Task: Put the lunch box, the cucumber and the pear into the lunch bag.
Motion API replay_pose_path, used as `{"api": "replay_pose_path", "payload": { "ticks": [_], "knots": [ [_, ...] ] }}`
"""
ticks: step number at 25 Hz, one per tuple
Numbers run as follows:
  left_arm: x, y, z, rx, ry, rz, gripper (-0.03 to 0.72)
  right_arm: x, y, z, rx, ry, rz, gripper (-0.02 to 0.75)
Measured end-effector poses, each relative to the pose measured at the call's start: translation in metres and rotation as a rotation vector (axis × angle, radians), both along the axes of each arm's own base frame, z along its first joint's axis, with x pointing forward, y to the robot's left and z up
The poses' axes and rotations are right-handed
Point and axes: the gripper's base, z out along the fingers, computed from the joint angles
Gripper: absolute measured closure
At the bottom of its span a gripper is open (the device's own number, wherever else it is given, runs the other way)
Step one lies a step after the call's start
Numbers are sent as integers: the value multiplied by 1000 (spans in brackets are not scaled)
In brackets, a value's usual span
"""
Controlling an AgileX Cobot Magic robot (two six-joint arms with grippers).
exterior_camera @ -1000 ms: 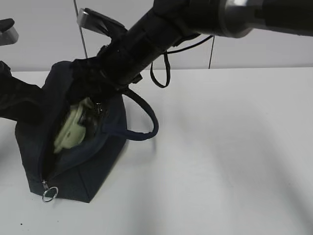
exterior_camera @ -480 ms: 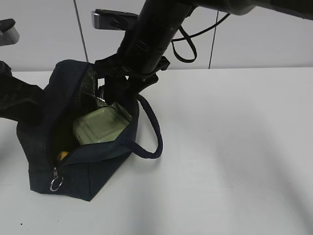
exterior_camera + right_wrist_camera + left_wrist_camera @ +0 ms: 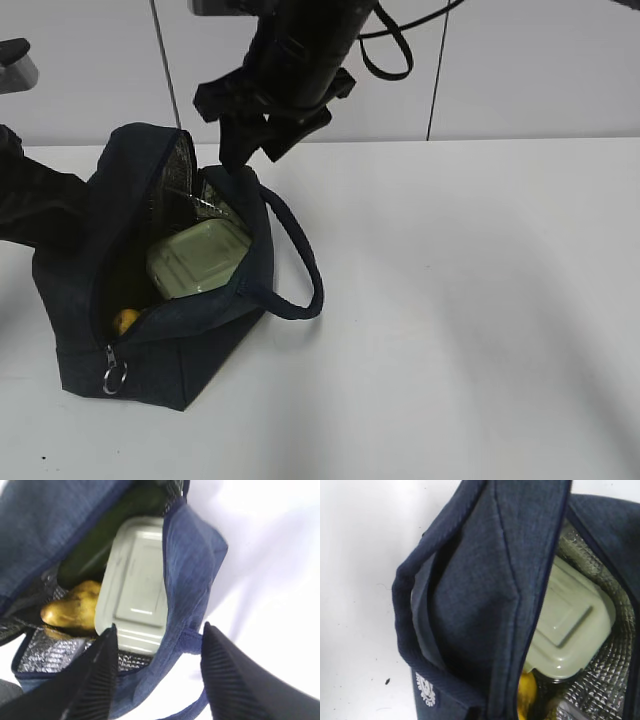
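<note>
The navy lunch bag (image 3: 170, 360) stands open at the left of the white table. The lunch box (image 3: 195, 260) lies inside it, sage lid up, also in the right wrist view (image 3: 137, 585) and left wrist view (image 3: 570, 625). The pear (image 3: 70, 610) sits beside the box, and the dark cucumber (image 3: 110, 530) lies along the bag's far side. My right gripper (image 3: 245, 155) hangs open and empty above the bag's mouth (image 3: 159, 630). My left arm (image 3: 35, 205) is at the bag's left side. The bag's rim fabric (image 3: 480, 580) runs into its jaws and hides them.
One loop handle (image 3: 300, 270) droops to the bag's right onto the table. The metal ring pull (image 3: 113, 378) hangs at the bag's near end. A black cable loop (image 3: 385, 60) dangles from the right arm. White table (image 3: 480, 320) stretches right of the bag.
My right gripper has let go of the lunch box and risen out of the bag. The box has settled lid up inside. The left arm has not moved.
</note>
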Motion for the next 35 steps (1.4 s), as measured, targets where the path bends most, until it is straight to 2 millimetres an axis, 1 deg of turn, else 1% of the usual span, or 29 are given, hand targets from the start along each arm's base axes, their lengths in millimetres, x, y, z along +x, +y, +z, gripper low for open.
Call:
{"api": "replay_pose_path", "payload": {
  "ticks": [2,6,8,12,16,17,18,20,21,22,23,25,27,28,30,32,33,35],
  "knots": [
    [0,0,0,0,-1,0,683,1,0,7,12,-15,-13,322],
    [0,0,0,0,-3,1,683,0,0,6,12,7,-37,323],
    [0,0,0,0,-4,1,683,1,1,-3,-4,31,-44,323],
    [0,0,0,2,-5,0,683,-2,1,-33,-58,112,-45,324],
    [1,0,0,3,-8,1,683,-7,4,-49,-84,161,-35,337],
    [1,0,0,3,-9,1,683,-8,6,-50,-81,167,-28,354],
    [1,0,0,3,-9,1,683,-9,7,-53,-75,175,-16,391],
    [1,0,0,3,-9,1,683,-9,11,-57,-60,186,14,517],
    [1,0,0,4,-9,1,683,-9,13,-60,-50,194,31,605],
    [1,0,0,4,-10,0,683,-10,14,-62,-42,199,44,671],
    [1,0,0,6,-11,-7,683,-9,16,-63,-26,198,48,706],
    [1,-1,3,7,-7,-23,683,-8,18,-58,14,169,44,726],
    [2,-5,12,10,-21,-49,683,-8,17,-45,40,112,34,730],
    [4,-9,17,13,-31,-66,683,-10,14,-33,46,70,29,730],
    [7,-19,28,9,-54,-105,683,-18,6,-11,68,-2,14,731],
    [11,-34,38,1,-74,-152,683,-32,-4,12,93,-57,5,731],
    [13,-42,39,-1,-77,-176,683,-39,-10,20,99,-78,-1,731],
    [18,-56,40,-5,-82,-214,683,-49,-20,25,87,-106,-11,731]
  ]
}}
